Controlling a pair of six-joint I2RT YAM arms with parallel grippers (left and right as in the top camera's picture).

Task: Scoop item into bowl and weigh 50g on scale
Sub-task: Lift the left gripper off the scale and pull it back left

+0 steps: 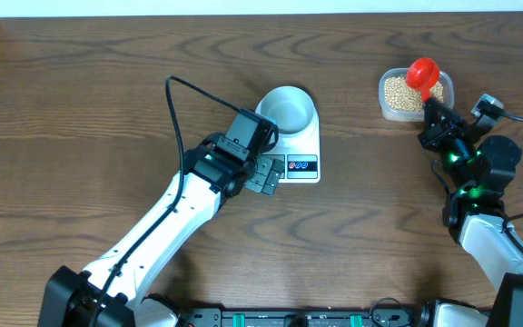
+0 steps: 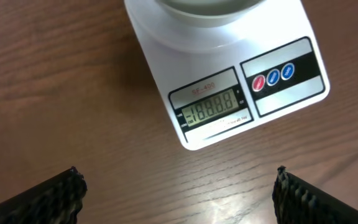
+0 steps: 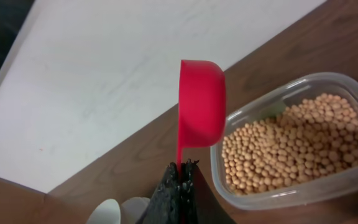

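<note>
One bowl sits on one scale; one tub holds many beans. The left end effector is open and empty; the right end effector grips one red scoop.

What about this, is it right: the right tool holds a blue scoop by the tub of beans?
No. The scoop is red, not blue; the right wrist view shows it. The right tool does hold it by the tub of beans.

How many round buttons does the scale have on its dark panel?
3, in a row on the scale, right of the display: red button nearest the display, middle blue button beside it, outer blue button at the panel's far end.
</note>
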